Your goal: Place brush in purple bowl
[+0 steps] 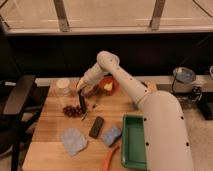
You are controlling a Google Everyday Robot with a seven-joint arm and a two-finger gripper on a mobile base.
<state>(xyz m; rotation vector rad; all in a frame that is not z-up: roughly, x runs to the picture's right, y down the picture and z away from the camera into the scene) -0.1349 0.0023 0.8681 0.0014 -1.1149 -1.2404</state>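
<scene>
My gripper [82, 93] is at the back of the wooden table, opening. Its visible finger is slim and black and points down, its lower end above the table beside the dark grapes [72, 111]. The purple bowl [92, 91] sits just right of the gripper, partly hidden by the arm. It stands left of the orange bowl [108, 86]. The finger is outside the purple bowl, a little to its left.
A white cup [63, 86] stands at the back left. A small thin utensil [90, 110], a flat black device [96, 126], a blue sponge [111, 135] and a grey-blue cloth [73, 141] lie in front. A green tray [132, 142] is at the right and an orange item [110, 160] at the front edge.
</scene>
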